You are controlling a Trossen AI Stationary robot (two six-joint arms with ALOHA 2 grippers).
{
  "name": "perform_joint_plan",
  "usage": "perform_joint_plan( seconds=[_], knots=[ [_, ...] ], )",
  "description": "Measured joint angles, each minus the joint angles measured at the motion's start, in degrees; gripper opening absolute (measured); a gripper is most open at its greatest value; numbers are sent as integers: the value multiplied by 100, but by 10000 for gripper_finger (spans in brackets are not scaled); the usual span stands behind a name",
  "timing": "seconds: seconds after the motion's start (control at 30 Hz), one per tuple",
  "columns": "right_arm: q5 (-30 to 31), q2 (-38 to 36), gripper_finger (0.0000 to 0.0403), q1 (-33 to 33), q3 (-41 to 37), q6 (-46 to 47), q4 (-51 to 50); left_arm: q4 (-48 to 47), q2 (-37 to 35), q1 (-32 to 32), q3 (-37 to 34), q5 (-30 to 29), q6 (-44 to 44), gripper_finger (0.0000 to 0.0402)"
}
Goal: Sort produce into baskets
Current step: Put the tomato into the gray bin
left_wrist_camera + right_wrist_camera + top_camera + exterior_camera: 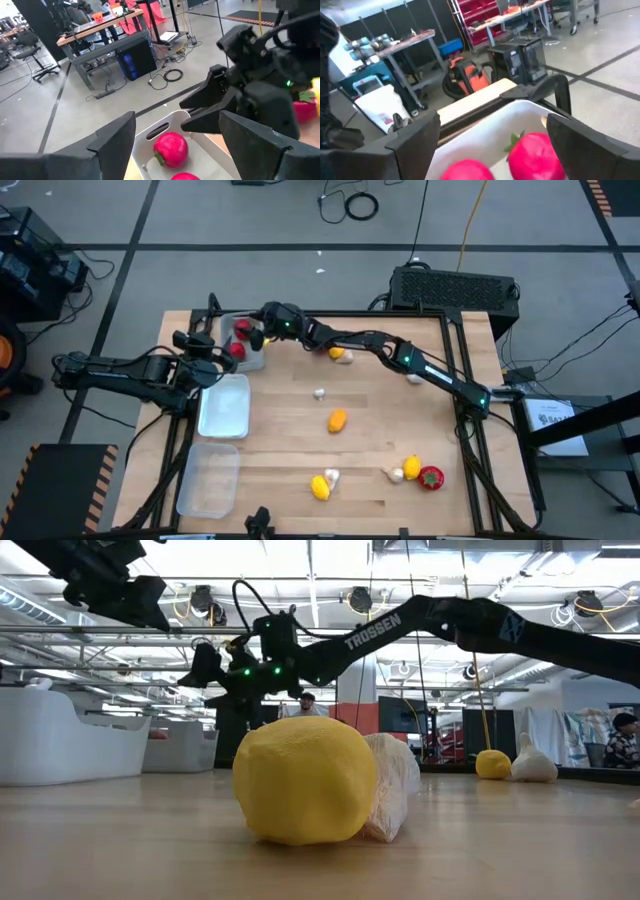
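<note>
Hovering over far-left tray (252, 361) at desk (370, 450) 10 o'clock, right pincer (492, 145) spread, nothing held, two red pcs (536, 152) below; left pincer (175, 145) also open, close by — risk: arms clash over same tray if both descend.

Right arm stretched far across toward the left, right gripper (254, 333) fingers spread apart. Left arm bent in from the left, left gripper (226, 352) fingers also apart, close beside it.
</note>
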Motion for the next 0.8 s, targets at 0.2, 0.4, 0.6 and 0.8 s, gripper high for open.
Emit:
perform_joint_plan(
  seconds=[0.2, 0.4, 0.6, 0.8],
  knots=[
    [-10, -571, 352, 0, 0, -29, -1633, -101, 0, 0, 0, 131, -1, 293],
    [-9, -1257, 352, -29, 0, -474, -3855, -101, 0, -2, 0, 175, 2, 293],
    [170, -1864, 352, -166, 9, -749, -5785, -99, 0, -2, 0, 200, 0, 293],
    [1184, -2071, 352, -281, 11, -952, -7370, -79, 0, -2, 0, 406, 1, 293]
  ],
)
